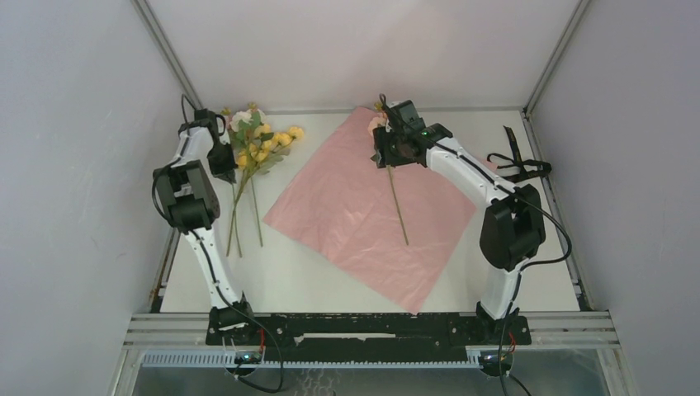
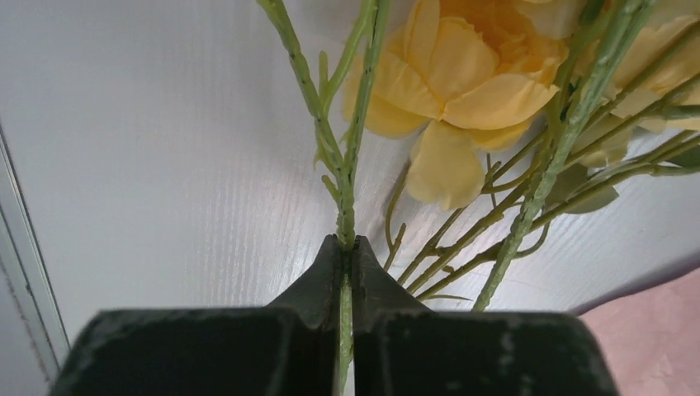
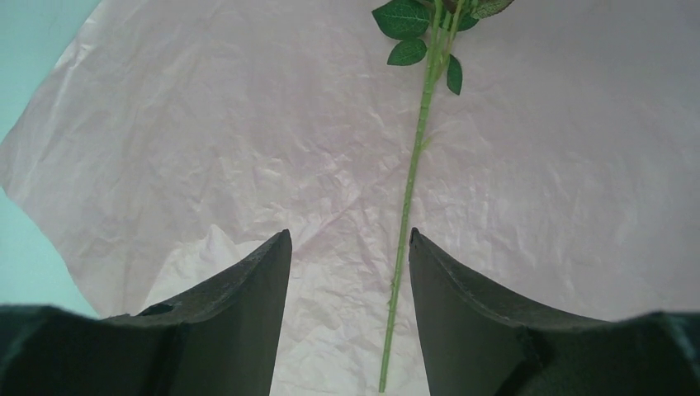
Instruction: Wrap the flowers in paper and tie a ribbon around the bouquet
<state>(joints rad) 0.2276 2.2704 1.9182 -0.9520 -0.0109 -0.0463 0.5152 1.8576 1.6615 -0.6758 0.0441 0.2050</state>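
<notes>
- The white table (image 1: 330, 272) carries everything.
- The paper (image 1: 347, 214) lies flat at the table's middle, pink face up and lightly creased, turned so one corner points to the near side.
- The flowers (image 1: 262, 144) lie at the far left, off the paper, with blooms toward the far side and stems trailing near.
- The ribbon (image 1: 520, 165) sits looped at the far right, off the paper.
- A single flower (image 1: 399, 206) lies on the paper, with its bloom at the far corner.
- The left gripper (image 2: 345, 247) is clamped tight on one thin green stem of the flowers.
- The right gripper (image 3: 347, 235) is over the single flower, with its jaws well apart; the stem runs between them ungripped.
</notes>
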